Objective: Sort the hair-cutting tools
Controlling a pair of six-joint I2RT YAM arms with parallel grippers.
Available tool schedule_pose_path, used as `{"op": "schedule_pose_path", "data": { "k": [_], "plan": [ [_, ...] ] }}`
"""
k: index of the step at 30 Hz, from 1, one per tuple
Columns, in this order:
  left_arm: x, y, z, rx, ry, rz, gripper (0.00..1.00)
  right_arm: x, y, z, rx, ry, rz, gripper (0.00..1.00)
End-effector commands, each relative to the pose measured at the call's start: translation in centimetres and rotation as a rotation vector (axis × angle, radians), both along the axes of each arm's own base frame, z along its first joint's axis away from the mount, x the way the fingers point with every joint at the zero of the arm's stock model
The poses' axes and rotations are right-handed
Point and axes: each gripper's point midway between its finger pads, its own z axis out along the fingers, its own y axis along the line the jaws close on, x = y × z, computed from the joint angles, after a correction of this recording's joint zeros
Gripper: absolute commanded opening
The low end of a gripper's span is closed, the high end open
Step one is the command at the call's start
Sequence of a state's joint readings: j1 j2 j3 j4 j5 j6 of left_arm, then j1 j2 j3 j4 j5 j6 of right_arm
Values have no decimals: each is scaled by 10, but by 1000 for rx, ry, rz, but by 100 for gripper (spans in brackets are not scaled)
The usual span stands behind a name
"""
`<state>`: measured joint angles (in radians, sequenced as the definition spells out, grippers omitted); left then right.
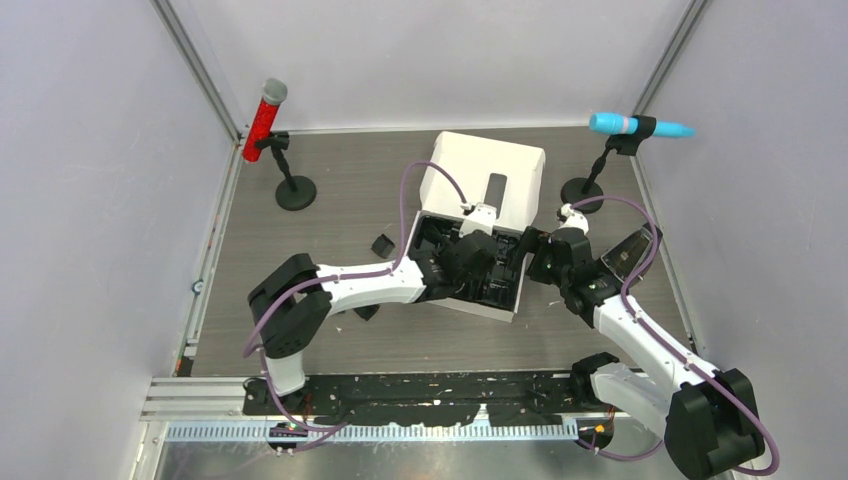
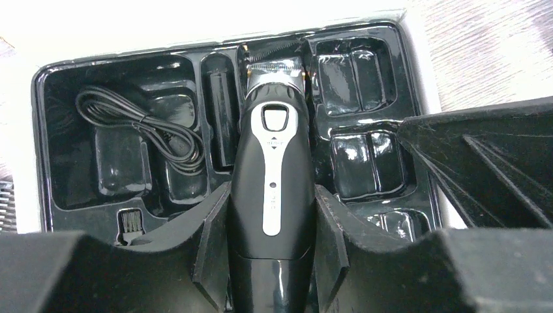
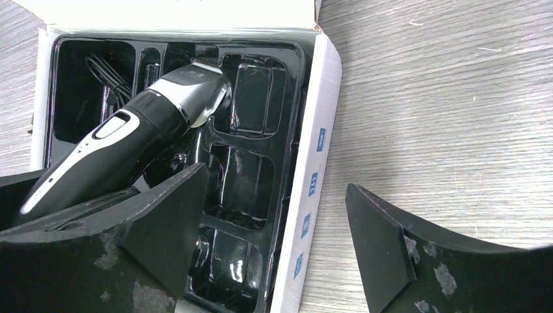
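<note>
My left gripper [image 2: 272,251] is shut on the black-and-silver hair clipper [image 2: 272,163] and holds it by its lower body over the middle slot of the black moulded tray [image 2: 72,72], blade end towards the tray's far side. In the top view this gripper [image 1: 470,258] is over the tray in the white box [image 1: 490,165]. My right gripper [image 3: 274,241] is open and empty; it straddles the box's right wall [image 3: 314,176], and the clipper [image 3: 130,147] shows tilted to its left. Small black comb attachments [image 1: 383,244] [image 1: 366,312] lie on the table left of the box.
The tray also holds a coiled black cable [image 2: 150,130] and a small brush [image 2: 132,223]. A red microphone [image 1: 265,120] stands back left and a blue one [image 1: 640,125] back right. A dark flat piece [image 1: 625,255] lies right of my right gripper [image 1: 542,257].
</note>
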<state>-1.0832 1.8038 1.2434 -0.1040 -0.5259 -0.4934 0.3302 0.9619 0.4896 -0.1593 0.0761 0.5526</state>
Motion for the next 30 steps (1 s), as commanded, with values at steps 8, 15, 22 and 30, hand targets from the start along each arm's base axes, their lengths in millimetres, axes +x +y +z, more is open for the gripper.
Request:
{"op": "schedule_pose_path", "data": {
  "k": [8,15,22,30],
  "plan": [
    [15,0,19,-74,-64,137,25,3,3,7,13,-29,7,87],
    [5,7,36,-88,-43,118,49,3,4,9,16,-32,13,87],
    [-11,7,48,-143,35,85,60,4,6,11,16,-38,25,87],
    [-21,19,66,-178,61,99,60,4,16,24,43,-74,90,86]
  ]
}}
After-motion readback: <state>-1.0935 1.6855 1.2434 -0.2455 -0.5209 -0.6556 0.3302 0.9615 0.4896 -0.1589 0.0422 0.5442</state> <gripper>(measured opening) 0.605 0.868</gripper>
